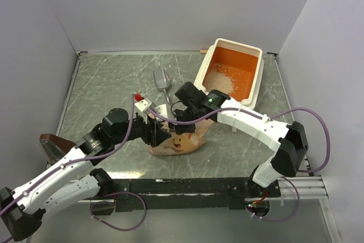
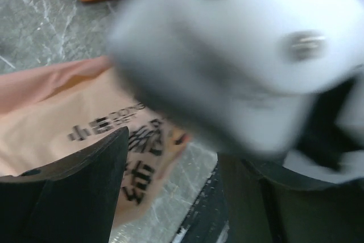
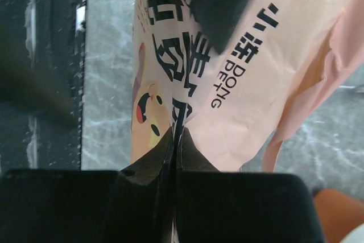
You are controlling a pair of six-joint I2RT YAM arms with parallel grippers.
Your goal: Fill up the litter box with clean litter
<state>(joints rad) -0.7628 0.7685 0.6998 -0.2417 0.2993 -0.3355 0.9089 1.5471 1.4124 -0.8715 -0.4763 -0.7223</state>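
Note:
The litter box (image 1: 257,71), orange inside with a cream rim, stands at the back right. A pale heap of clean litter (image 1: 219,81) lies in its near end. A pink-orange paper bag (image 1: 181,141) with a cartoon face is held up over the table between the arms. My right gripper (image 3: 173,136) is shut on a fold of the bag (image 3: 261,78), pinching the printed paper. My left gripper (image 2: 170,194) is open at the bag's left side, and an edge of the bag (image 2: 68,123) lies between its fingers without being squeezed. The right arm's blurred wrist fills most of the left wrist view.
A small grey metal scoop (image 1: 161,79) lies on the table left of the litter box. A brown object (image 1: 50,145) sits at the table's left edge. The black base rail (image 1: 187,186) runs along the near edge. Grey walls enclose the table.

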